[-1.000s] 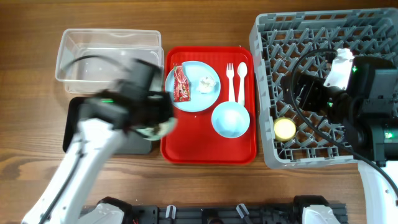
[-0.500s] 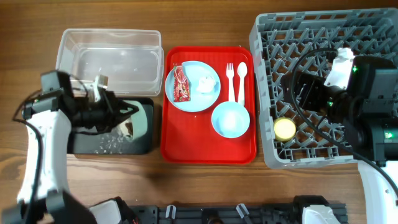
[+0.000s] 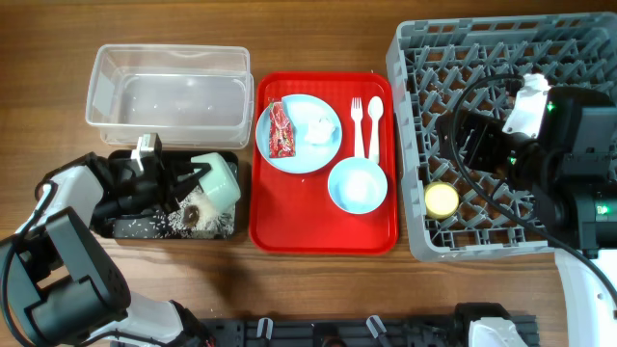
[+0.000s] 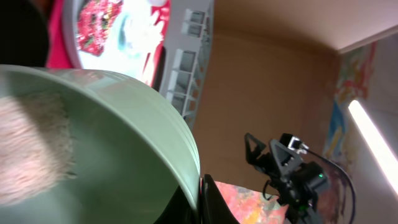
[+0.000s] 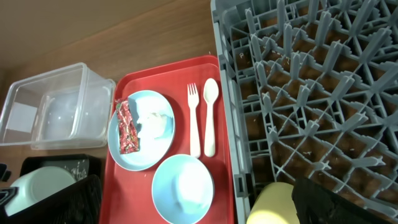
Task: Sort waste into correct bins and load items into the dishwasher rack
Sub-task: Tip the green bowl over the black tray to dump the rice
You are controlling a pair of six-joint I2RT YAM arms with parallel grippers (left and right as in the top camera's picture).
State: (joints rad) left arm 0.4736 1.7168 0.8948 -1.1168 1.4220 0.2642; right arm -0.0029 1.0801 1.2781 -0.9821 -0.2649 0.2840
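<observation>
My left jaws grip the rim of the pale green bowl [image 3: 218,179], tipped on its side over the black tray [image 3: 125,227], nine o'clock of the red tray [image 3: 289,217]. Rice scraps [image 3: 159,224] lie beneath it. My right jaws gape wide and empty above the rack [image 3: 453,48].

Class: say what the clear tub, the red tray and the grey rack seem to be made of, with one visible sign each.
Clear tub: likely thin glossy plastic; the wooden table shows through it.
Red tray: probably moulded plastic, smooth, slight sheen, raised rim.
Grey rack: seemingly rigid matt plastic, moulded into a peg grid.
</observation>
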